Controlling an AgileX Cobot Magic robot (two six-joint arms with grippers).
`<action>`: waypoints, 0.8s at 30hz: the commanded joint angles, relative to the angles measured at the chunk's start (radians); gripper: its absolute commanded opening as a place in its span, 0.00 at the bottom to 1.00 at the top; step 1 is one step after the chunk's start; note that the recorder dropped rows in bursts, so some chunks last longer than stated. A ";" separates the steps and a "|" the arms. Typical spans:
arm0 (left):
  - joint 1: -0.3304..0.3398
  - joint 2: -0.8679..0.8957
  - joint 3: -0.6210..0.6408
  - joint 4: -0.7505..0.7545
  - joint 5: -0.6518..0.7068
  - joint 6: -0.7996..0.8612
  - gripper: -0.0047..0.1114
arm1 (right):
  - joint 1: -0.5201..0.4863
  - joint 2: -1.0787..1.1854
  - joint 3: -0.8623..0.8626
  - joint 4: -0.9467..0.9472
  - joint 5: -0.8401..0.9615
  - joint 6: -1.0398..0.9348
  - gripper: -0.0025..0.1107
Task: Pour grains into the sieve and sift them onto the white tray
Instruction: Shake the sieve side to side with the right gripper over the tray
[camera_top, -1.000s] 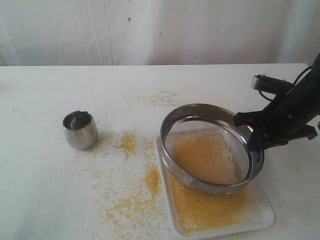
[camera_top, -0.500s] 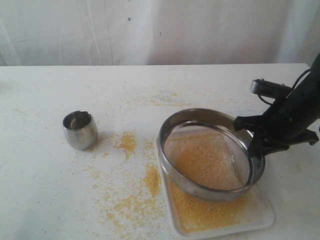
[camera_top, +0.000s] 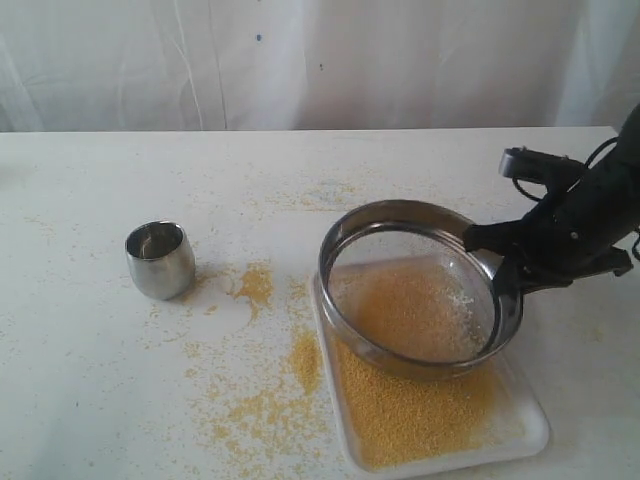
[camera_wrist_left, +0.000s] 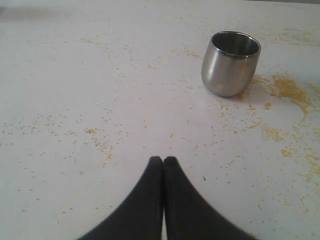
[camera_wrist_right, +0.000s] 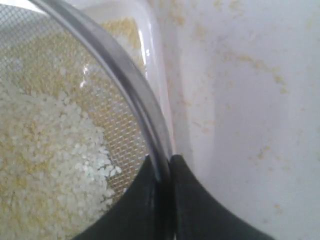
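My right gripper (camera_top: 497, 262) (camera_wrist_right: 162, 162) is shut on the rim of the sieve (camera_top: 345, 240) (camera_wrist_right: 125, 75), a wide steel ring with mesh, held tilted above the white tray (camera_top: 535, 425) (camera_wrist_right: 152, 60). Pale coarse grains (camera_wrist_right: 45, 150) lie on the mesh. Fine yellow grains (camera_top: 410, 410) cover the tray under it. My left gripper (camera_wrist_left: 163, 161) is shut and empty, hovering over the table short of the steel cup (camera_wrist_left: 230, 62) (camera_top: 160, 260). It does not show in the exterior view.
Spilled yellow grains (camera_top: 262, 395) are scattered on the white table (camera_top: 90, 380) left of the tray and around the cup. A white curtain (camera_top: 320, 60) hangs behind the table's far edge.
The sieve has shifted slightly up and back over the tray in my right gripper, after dipping half a second ago. More yellow grains lie on the tray. Cup unmoved.
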 joint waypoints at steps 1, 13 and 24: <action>-0.006 -0.004 0.005 -0.008 0.002 0.002 0.04 | -0.005 -0.024 0.010 -0.001 0.201 -0.013 0.02; -0.006 -0.004 0.005 -0.008 0.002 0.002 0.04 | -0.002 -0.025 0.004 0.006 -0.030 -0.045 0.02; -0.006 -0.004 0.005 -0.008 0.002 0.002 0.04 | -0.002 -0.019 -0.005 0.026 -0.091 0.074 0.02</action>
